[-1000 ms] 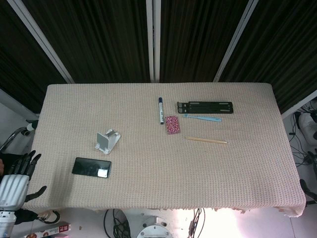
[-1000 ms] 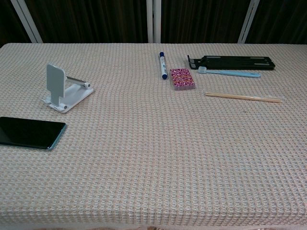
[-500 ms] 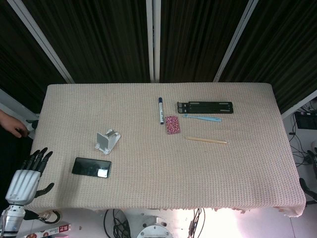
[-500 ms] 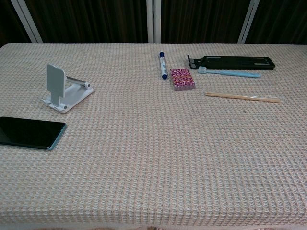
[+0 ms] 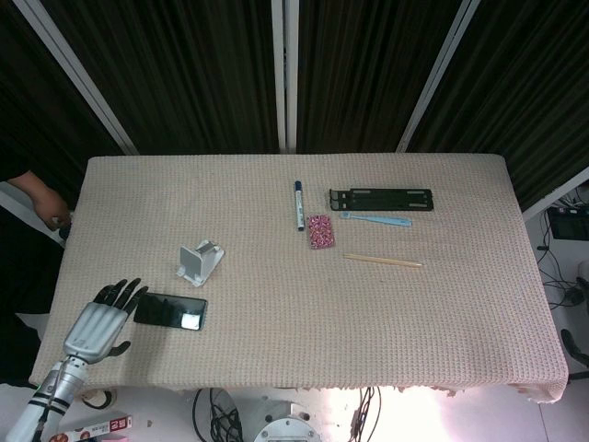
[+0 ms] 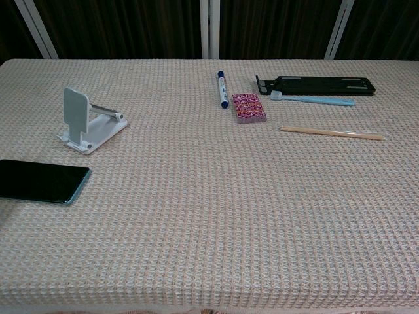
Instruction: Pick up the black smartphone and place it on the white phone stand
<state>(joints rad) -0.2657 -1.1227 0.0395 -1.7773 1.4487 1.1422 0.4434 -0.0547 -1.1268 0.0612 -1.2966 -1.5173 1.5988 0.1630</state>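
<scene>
My left hand (image 5: 98,324) is over the near-left part of the table (image 5: 276,359), palm down, back of the hand up, forearm running off the near-left edge. Fingers are spread and reach toward the right, holding nothing; the dark fingertips (image 5: 129,292) sit just beside the left end of the black smartphone (image 5: 170,311), can't tell if they touch it. Thumb sticks out on the near side. Chest view doesn't show the hand, only the phone lying flat, screen up, at the left edge. My right hand shows only partly, at the right edge of the head view. White phone stand (image 5: 200,261) is just beyond the phone, a bit to the right, upright, nothing on it. Farther right, mid-table: blue marker (image 5: 299,204), pink patterned card pack (image 5: 319,231), black folded bracket (image 5: 381,199), light-blue toothbrush (image 5: 377,218), wooden chopstick (image 5: 383,261), all well apart from the phone. A person's arm (image 5: 37,193) is at the far-left edge, off the table.
</scene>
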